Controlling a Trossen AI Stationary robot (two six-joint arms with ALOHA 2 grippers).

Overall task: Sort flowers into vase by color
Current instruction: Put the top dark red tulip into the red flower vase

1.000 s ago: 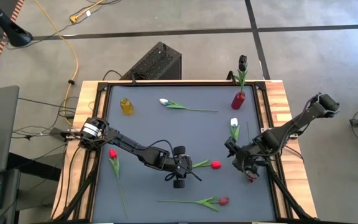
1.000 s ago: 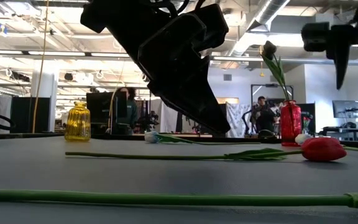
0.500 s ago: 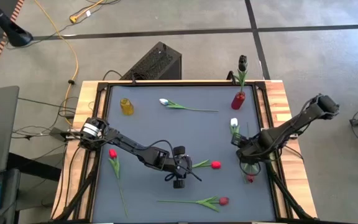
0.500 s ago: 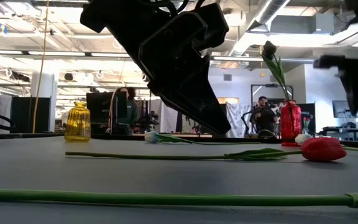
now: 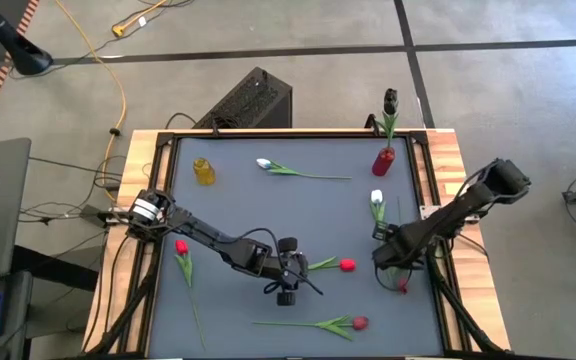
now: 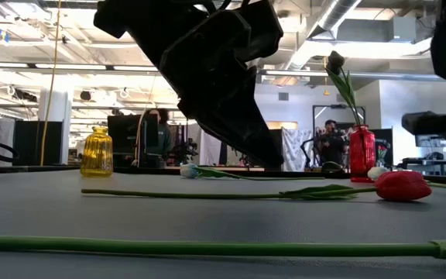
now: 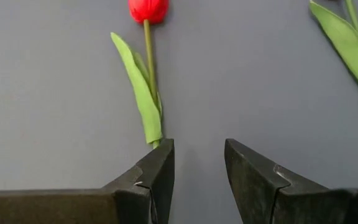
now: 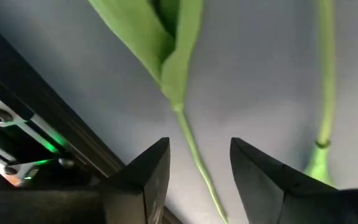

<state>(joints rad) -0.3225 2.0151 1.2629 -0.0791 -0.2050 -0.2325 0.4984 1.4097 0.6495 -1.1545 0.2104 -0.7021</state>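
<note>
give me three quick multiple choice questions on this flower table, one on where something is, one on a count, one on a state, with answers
1. Where does the red vase stand on the mat?
A. by the far right corner
B. in the middle
C. at the near left corner

2. How many white flowers lie flat on the mat?
A. none
B. two
C. four

3. How are the left gripper's fingers?
A. shut on a red flower
B. apart, with nothing between them
C. shut on the yellow vase

Answers:
1. A, the high view shows it at the far right corner, with a dark flower standing in it.
2. B, one white flower lies near the yellow vase, another lies below the red vase.
3. B, the left wrist view shows bare mat between the fingers, the red flower's stem running behind one finger.
</note>
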